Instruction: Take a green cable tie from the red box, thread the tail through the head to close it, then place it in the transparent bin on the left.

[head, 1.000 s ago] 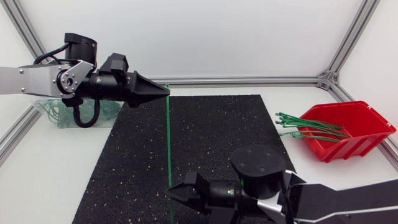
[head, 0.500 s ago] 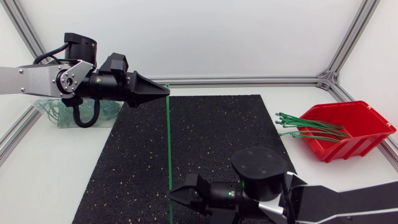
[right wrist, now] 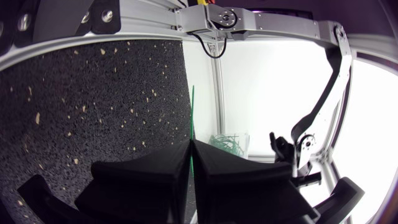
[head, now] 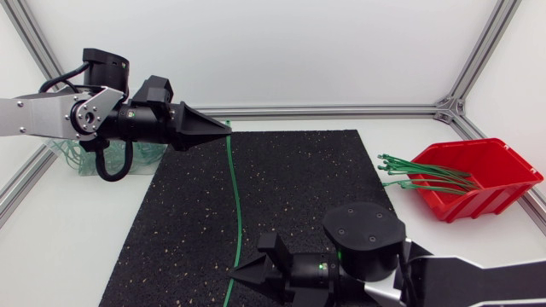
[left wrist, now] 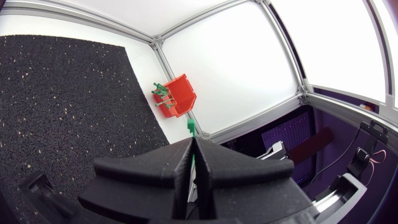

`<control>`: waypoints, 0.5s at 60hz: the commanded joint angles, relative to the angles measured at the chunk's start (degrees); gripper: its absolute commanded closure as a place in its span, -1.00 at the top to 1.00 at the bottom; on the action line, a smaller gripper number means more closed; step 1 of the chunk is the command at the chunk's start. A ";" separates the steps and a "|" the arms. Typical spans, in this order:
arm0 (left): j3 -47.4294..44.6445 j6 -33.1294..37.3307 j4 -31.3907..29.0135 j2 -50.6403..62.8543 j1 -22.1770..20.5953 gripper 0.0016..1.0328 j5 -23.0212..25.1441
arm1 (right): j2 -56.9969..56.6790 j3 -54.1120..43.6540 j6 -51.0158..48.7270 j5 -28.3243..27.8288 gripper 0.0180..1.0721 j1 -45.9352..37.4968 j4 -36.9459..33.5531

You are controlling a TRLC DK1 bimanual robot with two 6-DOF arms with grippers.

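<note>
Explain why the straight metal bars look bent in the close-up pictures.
Left wrist view: the fisheye lens bows the frame bars, and the white wall glares; right wrist view: same bowing, the right end effector looming large; head view: bars straight, light even.

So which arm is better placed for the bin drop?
Left, probably: the left gripper pinches the cable tie close to the transparent bin; the right gripper pinches it across the mat, farther away.

Long green cable tie (head: pixel 235 200), gently bowed, open; red box (head: pixel 478 175) holding spare ties (head: pixel 422 175) at right; transparent bin (head: pixel 66 156) at left.
</note>
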 commanded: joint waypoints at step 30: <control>-14.60 1.01 16.04 -11.00 -7.22 -0.92 -7.64 | -6.36 20.27 63.15 -18.24 -0.89 -12.67 -32.99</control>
